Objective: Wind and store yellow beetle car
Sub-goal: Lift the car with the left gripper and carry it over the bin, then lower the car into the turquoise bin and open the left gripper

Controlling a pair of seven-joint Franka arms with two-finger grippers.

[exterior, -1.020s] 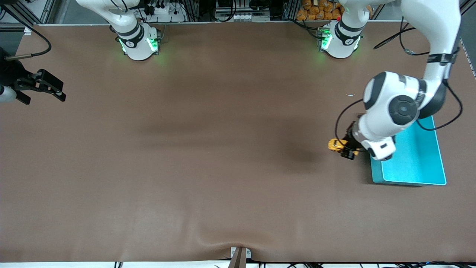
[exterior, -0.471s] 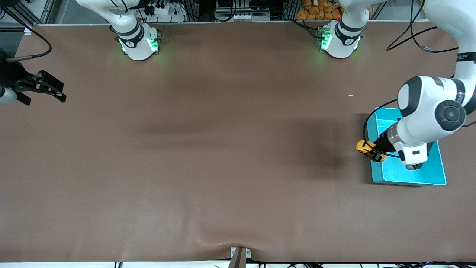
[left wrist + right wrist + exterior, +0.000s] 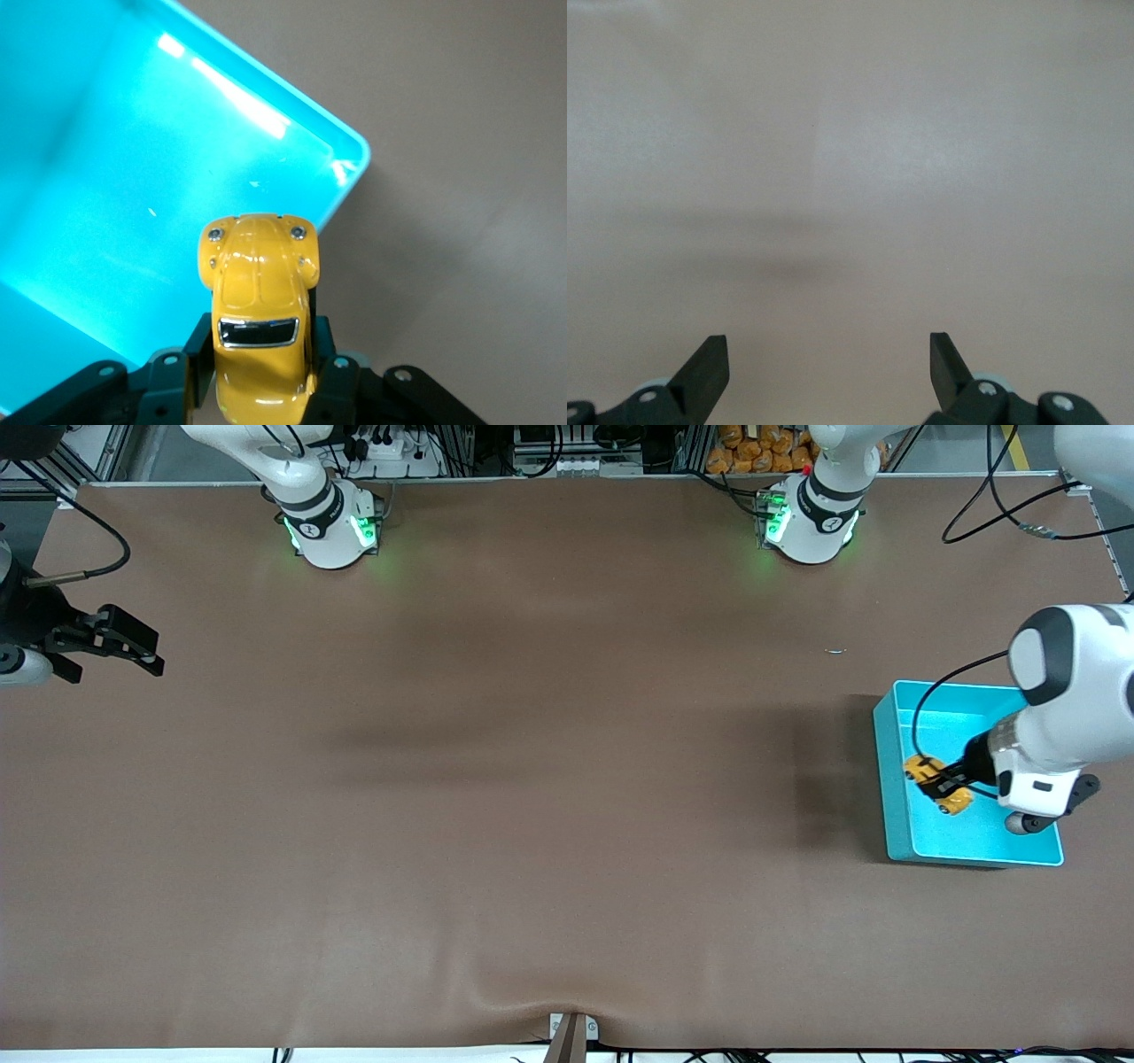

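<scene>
Hanging over the cyan bin (image 3: 895, 779) at frame right, the left gripper (image 3: 941, 783) clamps the yellow beetle car (image 3: 935, 786) lying diagonally, while the right gripper (image 3: 133, 654) waits wide open at frame left.

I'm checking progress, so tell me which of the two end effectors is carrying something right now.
The left end effector, shut on the tiny yellow beetle car over the cyan plastic bin. The right end effector is open and empty.

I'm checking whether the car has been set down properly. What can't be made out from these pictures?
- Yellow beetle car: rear and wheels hidden by the left gripper shut on it, left wrist view.
- Right gripper, open, waiting over the table: its arm is cut off by the front view's edge.
</scene>
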